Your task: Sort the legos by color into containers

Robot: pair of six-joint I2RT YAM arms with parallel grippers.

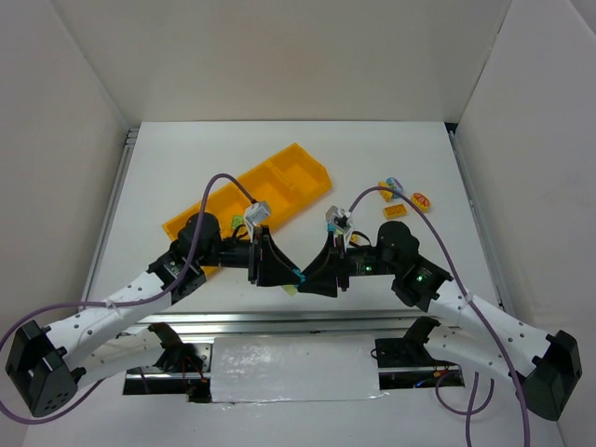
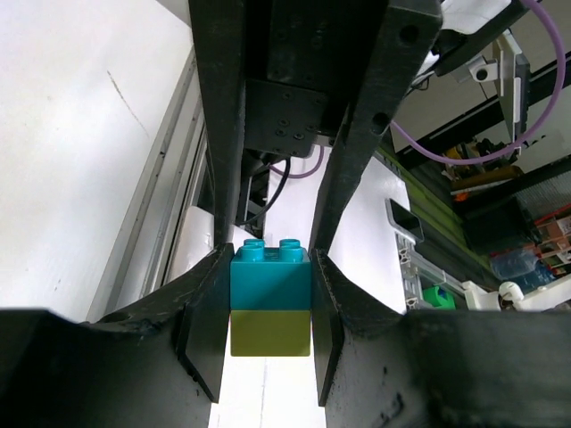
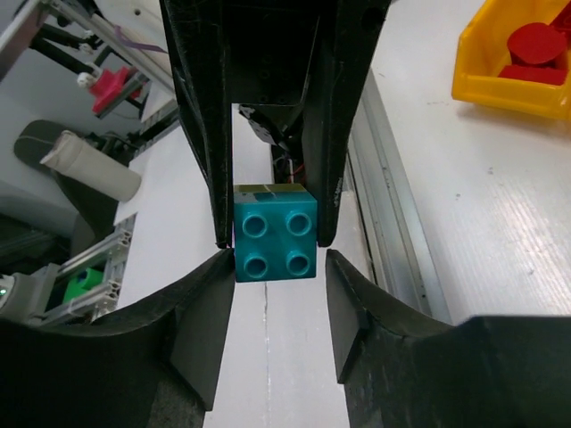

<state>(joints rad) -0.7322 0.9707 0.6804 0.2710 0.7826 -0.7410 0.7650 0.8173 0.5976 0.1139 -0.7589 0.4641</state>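
A teal-blue lego (image 2: 270, 278) stacked on a yellow-green lego (image 2: 270, 332) hangs above the table's near edge, with my left gripper (image 2: 270, 308) shut on the pair. From the opposite side my right gripper (image 3: 278, 290) faces the teal lego (image 3: 275, 236). Its jaws stand open on either side of the studded face, with a gap on the right. In the top view both grippers meet at the stack (image 1: 296, 279). The orange-yellow containers (image 1: 279, 163) lie behind the left arm, which partly hides them. Red legos (image 3: 531, 49) sit in one compartment.
Several loose legos lie at the right rear: a multicoloured one (image 1: 396, 189), an orange-red one (image 1: 422, 198) and an orange-yellow one (image 1: 395, 211). A green piece (image 1: 238, 221) lies in the tray. The table's metal rail (image 3: 393, 232) runs just beside the grippers.
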